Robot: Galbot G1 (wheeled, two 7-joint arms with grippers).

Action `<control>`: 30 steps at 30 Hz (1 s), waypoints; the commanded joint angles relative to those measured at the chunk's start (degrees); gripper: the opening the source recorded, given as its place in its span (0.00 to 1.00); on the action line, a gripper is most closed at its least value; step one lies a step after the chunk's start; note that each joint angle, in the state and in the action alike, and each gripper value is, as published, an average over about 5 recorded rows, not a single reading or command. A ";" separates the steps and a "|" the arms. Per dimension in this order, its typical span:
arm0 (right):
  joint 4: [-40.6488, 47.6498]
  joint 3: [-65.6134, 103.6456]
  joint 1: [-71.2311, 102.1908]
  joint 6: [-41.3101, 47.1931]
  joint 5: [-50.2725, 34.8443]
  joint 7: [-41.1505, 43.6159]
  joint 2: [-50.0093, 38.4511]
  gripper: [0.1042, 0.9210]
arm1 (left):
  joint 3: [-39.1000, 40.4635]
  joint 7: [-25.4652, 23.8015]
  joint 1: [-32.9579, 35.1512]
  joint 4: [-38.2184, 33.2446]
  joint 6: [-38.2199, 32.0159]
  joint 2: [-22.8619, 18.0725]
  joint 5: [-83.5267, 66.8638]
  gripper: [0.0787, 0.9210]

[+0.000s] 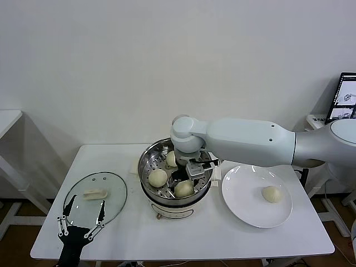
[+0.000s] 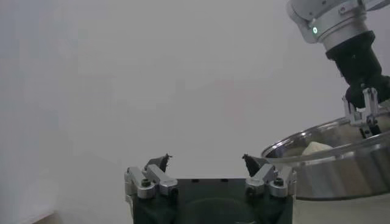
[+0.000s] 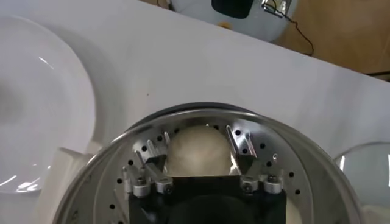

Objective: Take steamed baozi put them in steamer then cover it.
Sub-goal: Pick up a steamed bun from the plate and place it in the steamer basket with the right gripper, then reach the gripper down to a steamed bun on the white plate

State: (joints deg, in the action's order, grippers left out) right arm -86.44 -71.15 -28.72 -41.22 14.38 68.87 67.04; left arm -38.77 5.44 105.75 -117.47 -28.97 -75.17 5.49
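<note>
The steamer [image 1: 146, 161] stands mid-table with three steamed baozi on its perforated tray: one left [image 1: 158, 177], one at the back [image 1: 172, 159], one at the near rim [image 1: 183, 188]. My right gripper [image 1: 188, 177] reaches down into the pot. In the right wrist view its jaws [image 3: 192, 140] are open and flank the near baozi [image 3: 196, 155], which rests on the tray. A further baozi [image 1: 272, 194] lies on the white plate [image 1: 245, 208]. The glass lid [image 1: 114, 192] lies flat at the left. My left gripper [image 1: 80, 225] hovers open at the lid's near edge, holding nothing.
A monitor and equipment [image 1: 344, 100] stand beyond the table's right end. A second white table [image 1: 8, 119] is at the far left. In the left wrist view the steamer [image 2: 341, 170] and the right gripper [image 2: 365, 115] show at the right.
</note>
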 commanded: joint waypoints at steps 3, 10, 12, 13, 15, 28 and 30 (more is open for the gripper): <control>1.21 11.25 -0.31 10.43 -9.82 -0.14 -9.63 0.88 | 0.05 0.06 -0.19 0.22 0.27 -0.02 0.04 0.88; 7.01 14.83 -2.39 32.72 -28.22 -1.51 -25.59 0.88 | 0.63 0.03 -0.59 -0.07 0.75 0.17 0.12 0.88; 9.27 14.88 -2.32 39.40 -30.23 0.19 -29.20 0.88 | 0.89 0.03 -0.74 -0.24 0.92 0.23 0.16 0.88; 10.47 14.77 -2.13 41.99 -30.51 1.28 -30.75 0.88 | 1.03 0.03 -0.83 -0.32 1.02 0.24 0.18 0.88; 12.95 14.36 -1.14 45.45 -30.56 3.67 -33.32 0.88 | 1.32 0.05 -0.99 -0.42 1.26 0.26 0.23 0.88; 21.32 17.42 19.06 45.65 -19.66 4.26 -38.52 0.88 | 0.75 0.17 -0.17 -1.28 1.55 0.35 0.44 0.88; 22.11 18.15 21.46 45.25 -17.81 3.52 -37.70 0.88 | 0.66 0.19 0.01 -1.31 1.54 0.27 0.46 0.88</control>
State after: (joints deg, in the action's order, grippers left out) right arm -69.96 -56.59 -20.16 -1.94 -7.05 72.23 34.54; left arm -37.99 5.59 105.48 -118.66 -27.57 -74.82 5.89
